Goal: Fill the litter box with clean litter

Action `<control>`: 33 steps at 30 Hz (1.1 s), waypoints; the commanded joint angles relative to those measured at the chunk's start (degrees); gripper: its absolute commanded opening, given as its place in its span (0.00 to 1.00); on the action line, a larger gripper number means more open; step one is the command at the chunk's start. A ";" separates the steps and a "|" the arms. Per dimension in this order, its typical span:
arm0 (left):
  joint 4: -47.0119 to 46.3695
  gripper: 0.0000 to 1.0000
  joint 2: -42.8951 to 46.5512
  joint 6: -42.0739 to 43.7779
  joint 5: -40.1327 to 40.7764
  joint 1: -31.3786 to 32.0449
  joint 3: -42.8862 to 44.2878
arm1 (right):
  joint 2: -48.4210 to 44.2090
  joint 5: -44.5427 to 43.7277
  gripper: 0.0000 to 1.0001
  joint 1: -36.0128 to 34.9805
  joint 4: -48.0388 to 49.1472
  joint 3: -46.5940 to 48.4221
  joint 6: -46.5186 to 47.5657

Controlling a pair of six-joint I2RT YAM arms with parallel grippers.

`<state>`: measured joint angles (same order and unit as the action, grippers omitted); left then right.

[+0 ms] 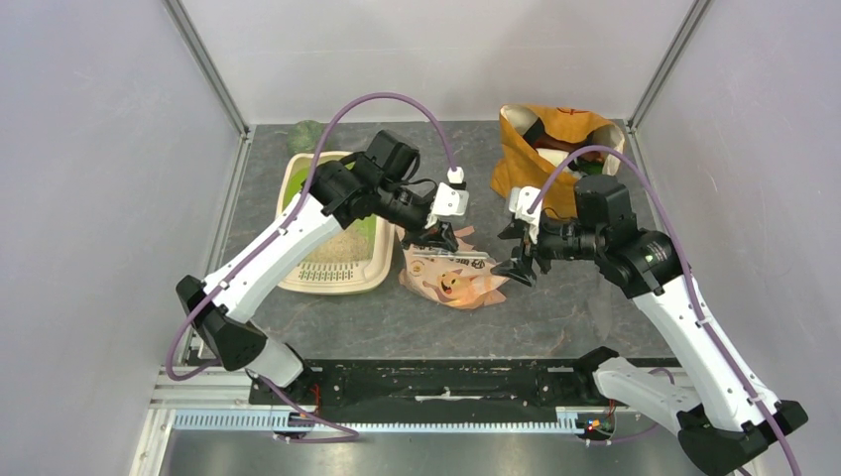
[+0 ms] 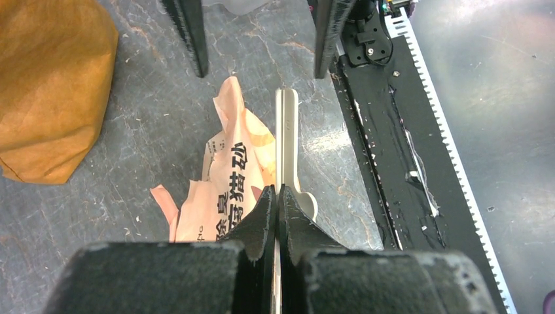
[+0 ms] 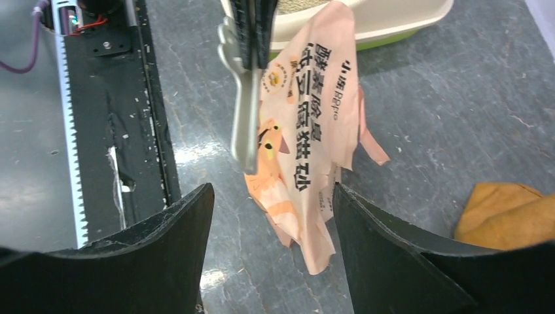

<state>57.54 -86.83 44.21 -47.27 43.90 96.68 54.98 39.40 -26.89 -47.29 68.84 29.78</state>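
Observation:
The litter box (image 1: 298, 278) is a cream tray with a green inside, at the left of the table. A pale sandy heap of clean litter (image 1: 342, 246) lies in it. Its rim also shows in the right wrist view (image 3: 393, 16). My left gripper (image 1: 436, 238) is just right of the box, over the peach-orange printed bag (image 1: 458, 283). It is shut (image 2: 279, 190) on a thin cream plastic tool (image 2: 286, 140), which points away over the table. My right gripper (image 1: 518, 253) is open and empty (image 3: 271, 190), facing the tool (image 3: 243, 111) and the bag (image 3: 307, 131).
A mustard-yellow fabric bag (image 1: 550, 149) with things in it stands at the back right and also shows in the left wrist view (image 2: 46, 85). A dark green object (image 1: 307, 134) lies behind the litter box. The black toothed rail (image 1: 436, 382) runs along the near edge.

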 commanded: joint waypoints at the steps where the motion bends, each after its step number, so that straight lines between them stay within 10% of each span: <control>1: -0.23 0.02 -1.82 0.13 -2.58 0.22 3.09 | -0.53 4.94 0.74 -0.92 -1.43 2.35 -0.52; 13: -1.24 0.02 -5.26 -3.44 -4.61 0.40 7.11 | 2.67 3.67 0.58 -2.47 0.61 2.84 -0.68; 23: -2.12 0.02 -5.84 -5.79 -4.49 0.81 7.28 | 2.05 3.00 0.01 -2.70 2.79 2.74 -2.19; 29: -9.23 0.81 -3.93 -17.32 0.61 -4.59 8.32 | 2.41 -1.40 0.00 -2.63 3.60 3.47 -4.94; 33: -28.25 0.88 0.48 -39.18 -3.18 -19.30 4.57 | 2.07 -4.09 0.00 -2.07 8.43 3.85 -11.35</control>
<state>48.88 -91.64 27.86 -47.92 37.36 102.35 57.76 39.29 -29.58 -46.17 69.80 25.32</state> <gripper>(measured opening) 0.868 0.033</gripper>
